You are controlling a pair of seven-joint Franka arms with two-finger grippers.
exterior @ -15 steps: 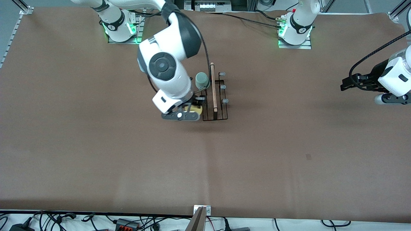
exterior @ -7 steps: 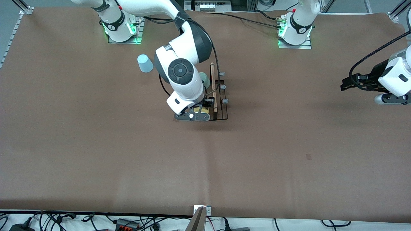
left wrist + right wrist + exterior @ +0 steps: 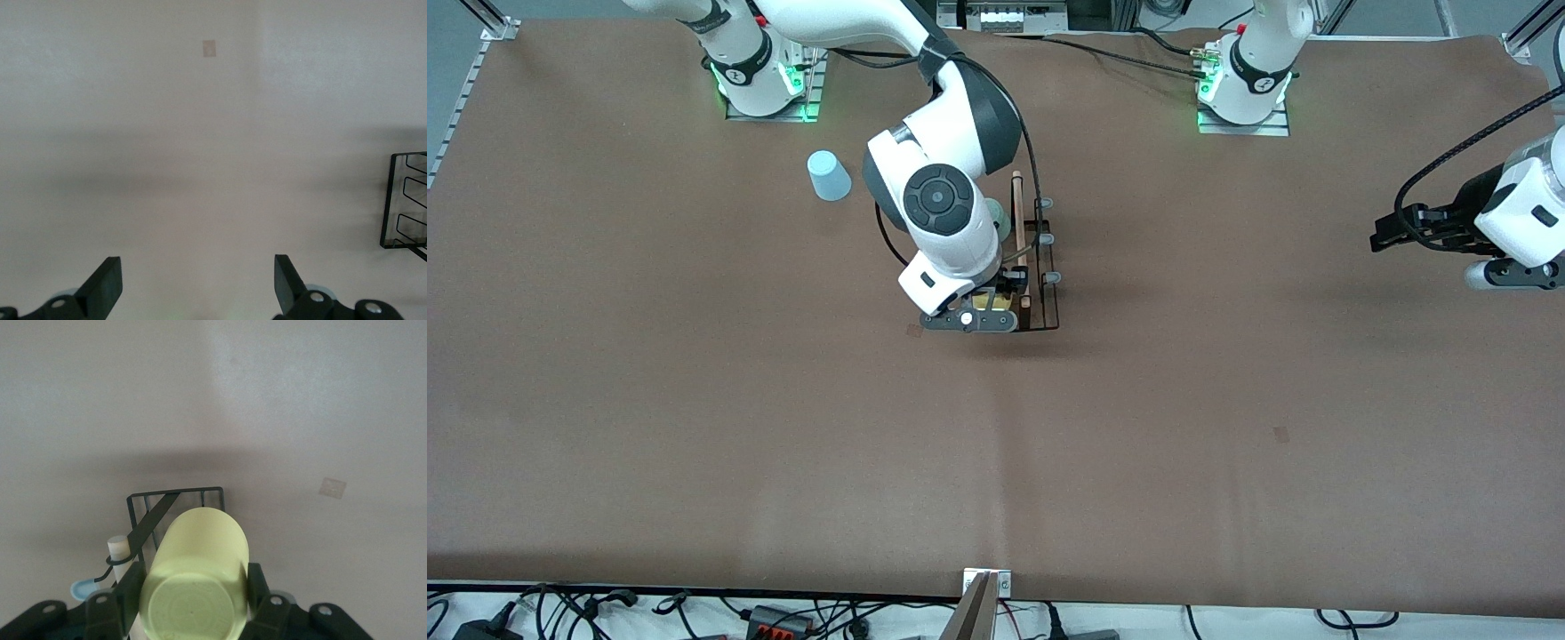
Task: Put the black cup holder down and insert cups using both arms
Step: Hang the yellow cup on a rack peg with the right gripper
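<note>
- The right pincer (image 3: 989, 307) is clenched on the yellow cup (image 3: 195, 577), held upside down over the lower end of the black cup holder (image 3: 1040, 307), which sits on the counter (image 3: 1227, 427) just above the middle of the front view.
- To do this step well, centre the cup's mouth over the free peg under it before descending; the peg itself is hidden by the cup, so go down slowly and straight.
- Keep clear of the wooden rod handle (image 3: 1019, 236) and of the pale green cup (image 3: 997, 218) already on the rack, higher in the frame.
- Let go only once the cup feels seated.
- The light blue cup (image 3: 829, 175) stands upside down at upper left, well apart.
- The left pincer (image 3: 197, 287), at the front view's right edge, waits with jaws released over bare counter.
</note>
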